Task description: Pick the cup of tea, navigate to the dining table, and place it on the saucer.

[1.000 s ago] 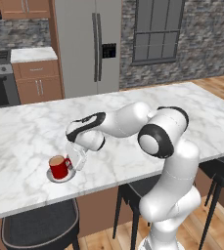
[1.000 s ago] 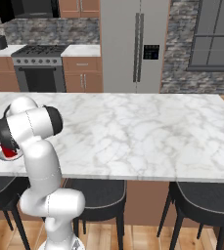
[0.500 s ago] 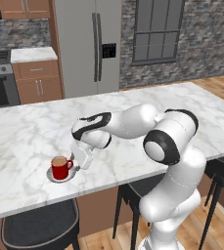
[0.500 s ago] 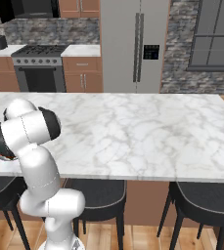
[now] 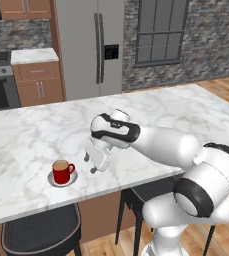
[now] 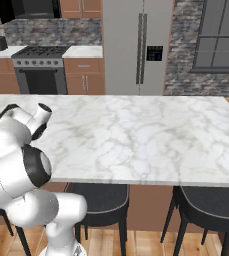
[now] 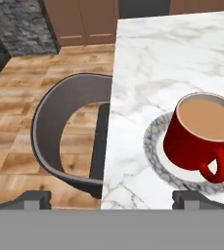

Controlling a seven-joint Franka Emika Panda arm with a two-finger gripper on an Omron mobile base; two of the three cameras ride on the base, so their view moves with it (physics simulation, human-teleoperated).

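Marble dining table point(image 5: 31, 140) fills the foreground; near its front-left edge the cup of tea point(image 5: 62, 171) stands upright on the saucer point(image 5: 51, 178). Just right of it, the gripper point(image 5: 89, 164) hangs spread and empty. Placing looks finished; next, retreat without nudging the cup's handle.

I'm in a home kitchen: steel fridge point(image 5: 97, 47), stove point(image 6: 41, 70), wooden cabinets point(image 5: 38, 87), marble dining table point(image 6: 151, 135).

Big white marble counter point(image 6: 136, 135) runs across the middle, robot arm point(image 6: 16, 150) hunched at its left end. Three dark stools point(image 6: 101, 200) underneath, fridge point(image 6: 136, 47) and stove point(image 6: 38, 70) behind.
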